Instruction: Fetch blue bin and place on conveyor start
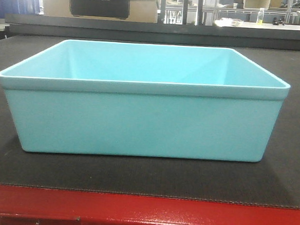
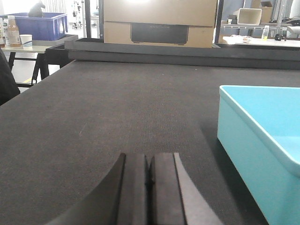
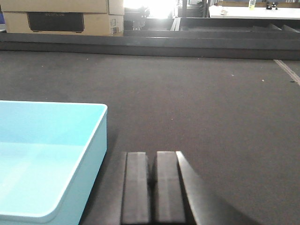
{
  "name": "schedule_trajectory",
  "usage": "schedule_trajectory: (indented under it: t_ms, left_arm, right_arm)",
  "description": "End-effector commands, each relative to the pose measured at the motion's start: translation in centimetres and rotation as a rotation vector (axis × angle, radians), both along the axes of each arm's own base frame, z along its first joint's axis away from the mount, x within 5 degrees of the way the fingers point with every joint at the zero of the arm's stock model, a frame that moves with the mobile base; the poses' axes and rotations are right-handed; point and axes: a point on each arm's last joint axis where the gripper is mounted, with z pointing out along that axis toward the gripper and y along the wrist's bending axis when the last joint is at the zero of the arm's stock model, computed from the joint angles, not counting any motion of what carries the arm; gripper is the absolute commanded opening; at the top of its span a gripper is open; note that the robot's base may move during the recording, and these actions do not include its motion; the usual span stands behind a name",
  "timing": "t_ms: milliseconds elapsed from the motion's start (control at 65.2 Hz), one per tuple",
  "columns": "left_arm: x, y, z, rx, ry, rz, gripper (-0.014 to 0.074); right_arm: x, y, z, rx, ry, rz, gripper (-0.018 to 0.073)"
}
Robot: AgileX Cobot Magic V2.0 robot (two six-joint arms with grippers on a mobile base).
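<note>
The blue bin [image 1: 143, 101], a light turquoise tub, stands empty and upright on the dark grey conveyor belt [image 1: 291, 153], just behind its red front edge [image 1: 143, 215]. My left gripper [image 2: 149, 161] is shut and empty, low over the belt to the left of the bin [image 2: 262, 140], apart from it. My right gripper [image 3: 153, 159] is shut and empty, low over the belt to the right of the bin [image 3: 51, 159], apart from it. Neither gripper shows in the front view.
A cardboard box [image 1: 98, 1] stands beyond the belt's far end. A dark blue crate [image 2: 40, 26] sits on a side table at the far left with a bottle and a cup. A white table with a bottle [image 1: 260, 16] is at the far right.
</note>
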Motion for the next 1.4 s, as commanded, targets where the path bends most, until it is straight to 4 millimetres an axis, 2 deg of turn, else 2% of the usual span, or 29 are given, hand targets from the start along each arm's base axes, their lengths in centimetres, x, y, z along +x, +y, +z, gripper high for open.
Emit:
schedule_trajectory:
  t_ms: [0,598,767,874,981,1135,1380]
  left_arm:
    - [-0.1,0.0,0.3,-0.003,-0.026,0.006,-0.0111]
    - [-0.1,0.0,0.3,-0.003,-0.026,0.006,-0.0111]
    - [-0.1,0.0,0.3,-0.003,-0.026,0.006,-0.0111]
    - [-0.1,0.0,0.3,-0.003,-0.026,0.006,-0.0111]
    - [-0.1,0.0,0.3,-0.003,-0.026,0.006,-0.0111]
    - [-0.1,0.0,0.3,-0.003,-0.026,0.006,-0.0111]
    - [-0.1,0.0,0.3,-0.003,-0.026,0.006,-0.0111]
  right_arm:
    - [-0.1,-0.1,0.2,-0.012,-0.027,-0.006,-0.0162]
    - [-0.1,-0.1,0.2,-0.012,-0.027,-0.006,-0.0162]
    - [0.0,0.0,1.3,-0.037,-0.176,-0.002,-0.0162]
    - [0.1,-0.2,1.1,-0.050,-0.229,-0.028,-0.0162]
    - [-0.1,-0.7,-0.2,-0.022,-0.221,-0.096,-0.0162]
    - [-1.3,-1.2,-3.1,-0.027,-0.226,-0.179,-0.0162]
    - [-2.5,-1.0,-8.1,-0.029,-0.233,-0.190,-0.0162]
